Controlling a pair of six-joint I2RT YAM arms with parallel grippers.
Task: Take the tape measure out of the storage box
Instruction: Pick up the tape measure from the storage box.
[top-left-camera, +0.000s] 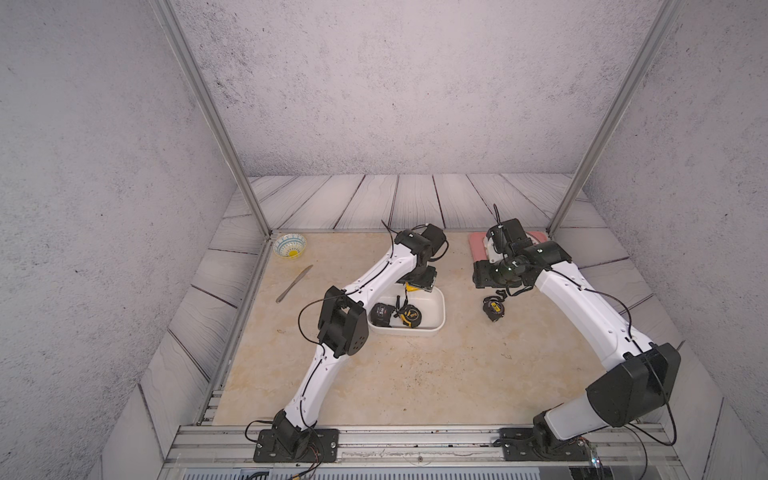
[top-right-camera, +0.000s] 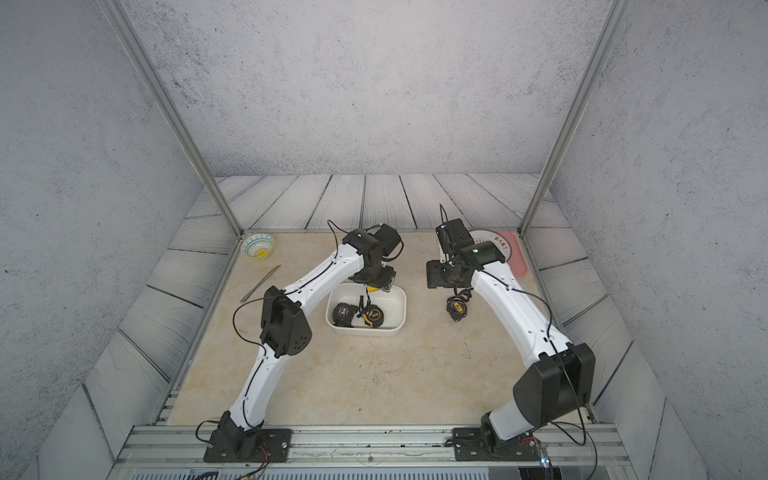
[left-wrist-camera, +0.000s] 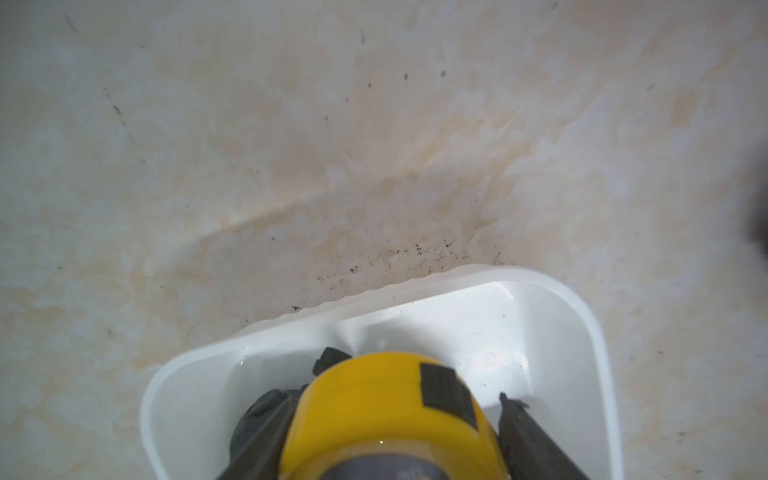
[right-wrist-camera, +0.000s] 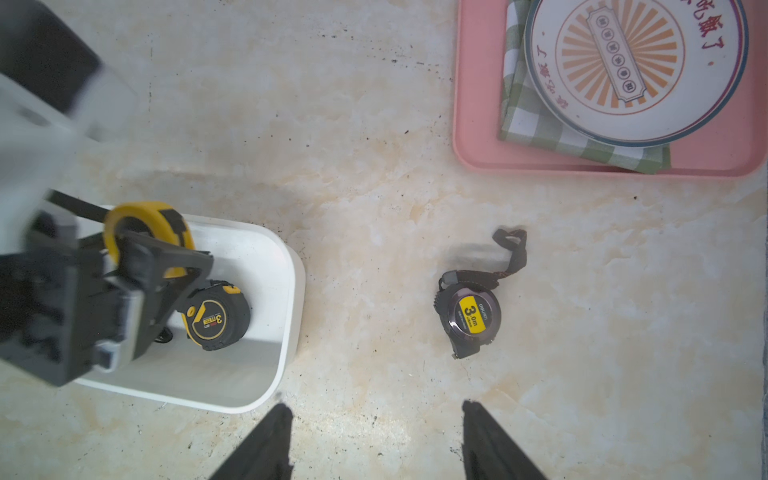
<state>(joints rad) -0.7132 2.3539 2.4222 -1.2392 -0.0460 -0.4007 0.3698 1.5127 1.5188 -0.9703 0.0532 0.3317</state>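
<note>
Both top views sit high above the near edge, looking down and forward over the whole beige marbled tabletop (top-left-camera: 415, 374) to the back wall, with nearly identical framing. The left wrist cam is super close, peering past a round yellow tape measure (left-wrist-camera: 386, 407) at the shallow white plastic tub (left-wrist-camera: 415, 289). The right wrist cam hangs higher and faces straight down. It shares that tub and tape with the rest, plus the flat pink tray (right-wrist-camera: 473, 124).
</note>
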